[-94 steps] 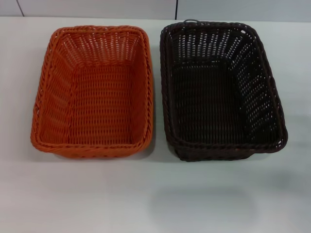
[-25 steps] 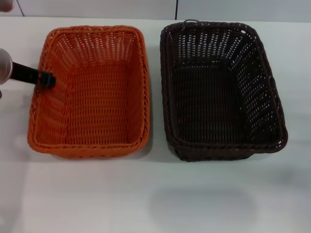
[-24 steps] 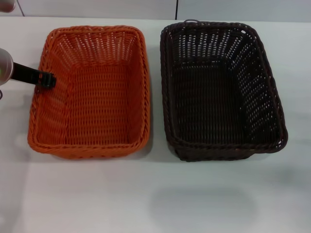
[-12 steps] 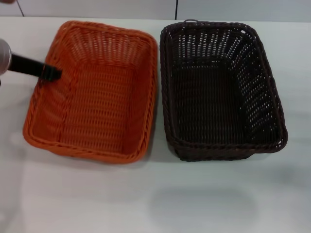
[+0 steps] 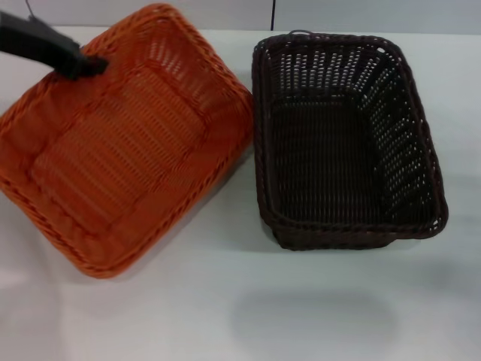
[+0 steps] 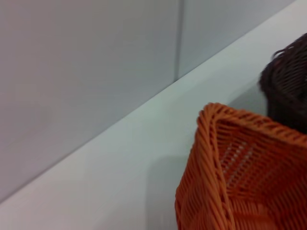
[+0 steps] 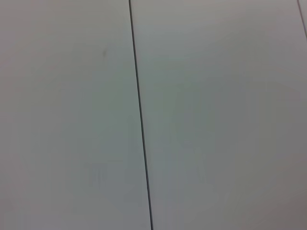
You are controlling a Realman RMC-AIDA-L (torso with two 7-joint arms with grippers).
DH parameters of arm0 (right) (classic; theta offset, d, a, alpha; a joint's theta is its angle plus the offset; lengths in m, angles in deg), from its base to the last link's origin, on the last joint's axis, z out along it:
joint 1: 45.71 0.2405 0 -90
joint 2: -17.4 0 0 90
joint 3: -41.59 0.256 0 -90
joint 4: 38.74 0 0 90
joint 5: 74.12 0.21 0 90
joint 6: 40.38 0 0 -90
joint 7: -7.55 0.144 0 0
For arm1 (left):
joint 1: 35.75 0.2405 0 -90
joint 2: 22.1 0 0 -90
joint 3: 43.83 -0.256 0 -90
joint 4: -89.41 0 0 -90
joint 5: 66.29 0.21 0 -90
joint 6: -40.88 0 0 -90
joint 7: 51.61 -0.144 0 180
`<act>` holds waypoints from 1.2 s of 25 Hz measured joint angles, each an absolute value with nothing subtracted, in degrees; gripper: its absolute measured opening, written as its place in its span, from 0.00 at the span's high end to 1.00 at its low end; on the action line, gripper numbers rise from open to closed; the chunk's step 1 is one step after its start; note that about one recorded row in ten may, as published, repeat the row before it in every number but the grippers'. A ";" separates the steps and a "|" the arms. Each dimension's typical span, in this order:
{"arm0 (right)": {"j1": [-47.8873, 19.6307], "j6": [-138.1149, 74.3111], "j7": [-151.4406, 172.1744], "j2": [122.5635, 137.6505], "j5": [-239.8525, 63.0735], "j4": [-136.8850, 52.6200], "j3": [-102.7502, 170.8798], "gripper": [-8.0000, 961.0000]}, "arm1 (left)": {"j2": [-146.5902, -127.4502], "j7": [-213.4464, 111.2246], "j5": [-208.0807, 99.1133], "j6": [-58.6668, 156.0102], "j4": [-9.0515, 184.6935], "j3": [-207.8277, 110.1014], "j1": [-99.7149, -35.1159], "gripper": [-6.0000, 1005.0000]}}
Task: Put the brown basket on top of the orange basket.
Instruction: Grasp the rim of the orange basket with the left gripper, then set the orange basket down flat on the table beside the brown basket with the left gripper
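the left end effector (image 5: 89,66) grips the tilted, raised orange basket (image 5: 120,143) beside the upright dark-woven brown basket (image 5: 346,139).

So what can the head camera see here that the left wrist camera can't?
Only the head view shows the left claw at the orange basket's rim, that whole basket tilted up, and the full brown basket flat on the table. The left wrist view shows more of the grey wall behind. Both show an orange corner, part of the brown basket, and the white tabletop.
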State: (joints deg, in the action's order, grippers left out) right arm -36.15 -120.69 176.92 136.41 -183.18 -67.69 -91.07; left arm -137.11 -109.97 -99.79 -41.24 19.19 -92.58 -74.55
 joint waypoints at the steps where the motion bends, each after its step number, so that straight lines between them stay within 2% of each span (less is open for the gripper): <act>1: -36.28 -120.97 176.92 136.44 -183.19 -67.79 -91.16 0.21 | -136.89 -114.44 -99.85 -43.33 21.59 -89.22 -77.40 0.77; 10: -36.81 -122.03 176.92 136.65 -183.29 -68.37 -91.78 0.21 | -137.54 -127.16 -100.01 -46.84 24.45 -87.04 -82.92 0.80; 16: -37.19 -122.04 176.92 136.68 -183.29 -68.66 -92.53 0.21 | -139.67 -136.44 -99.86 -46.58 31.72 -87.31 -89.72 0.81; 23: -37.44 -122.12 176.92 136.64 -183.29 -68.89 -93.08 0.21 | -140.24 -138.95 -100.10 -41.89 36.43 -88.04 -91.31 0.81; 30: -37.38 -122.13 176.92 136.53 -183.29 -68.82 -93.45 0.21 | -140.20 -137.28 -102.20 -35.12 37.00 -87.95 -90.01 0.79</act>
State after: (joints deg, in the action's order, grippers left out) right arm -37.38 -122.13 176.92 136.53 -183.29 -68.82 -93.45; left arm -140.20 -137.28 -102.20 -35.12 37.00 -87.95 -90.01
